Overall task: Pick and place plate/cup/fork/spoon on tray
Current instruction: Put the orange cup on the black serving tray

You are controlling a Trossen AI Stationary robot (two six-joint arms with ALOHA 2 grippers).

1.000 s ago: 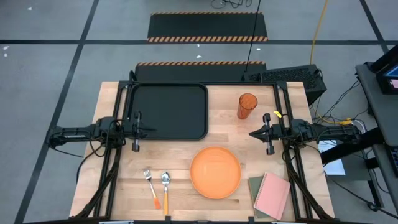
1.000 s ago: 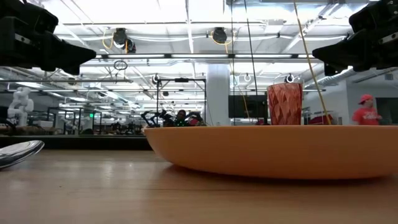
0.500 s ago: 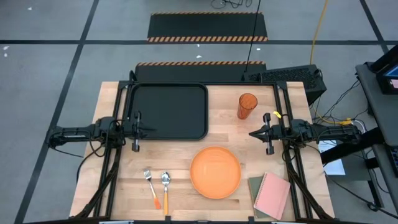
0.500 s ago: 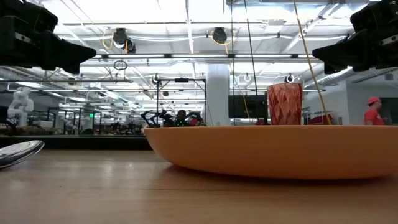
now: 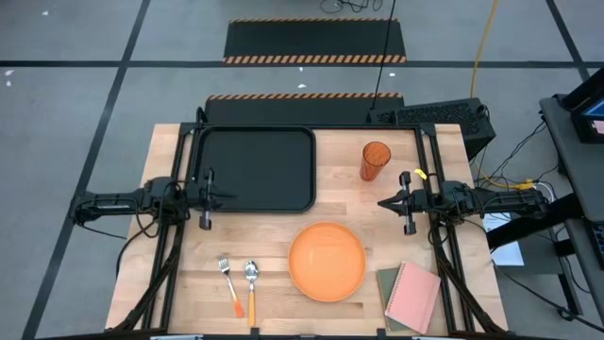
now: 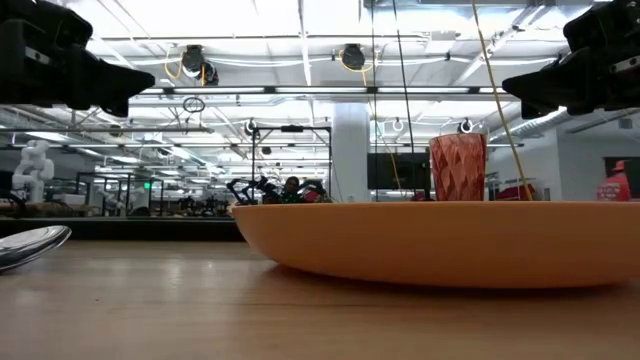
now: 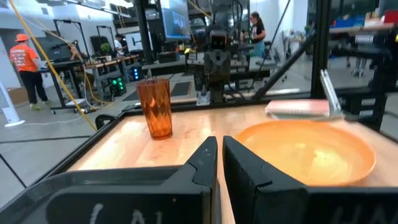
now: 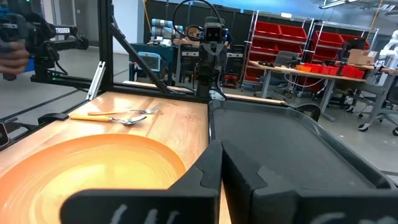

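The black tray point(image 5: 255, 168) lies at the far left of the table. The orange plate point(image 5: 327, 261) lies flat near the table's middle front. The orange-red cup point(image 5: 375, 161) stands upright at the far right. The fork point(image 5: 228, 281) and the spoon point(image 5: 252, 285) lie side by side at the near left. My left gripper point(image 5: 230, 196) hovers shut over the tray's left part, holding nothing. My right gripper point(image 5: 381, 202) hovers shut right of the plate and near the cup, holding nothing.
A pink notebook point(image 5: 413, 297) on a green one lies at the near right corner. Black frame rails point(image 5: 436, 179) run along the table's left and right sides. A striped black mat point(image 5: 316, 42) lies on the floor beyond the table. A person point(image 7: 27, 68) stands in the room.
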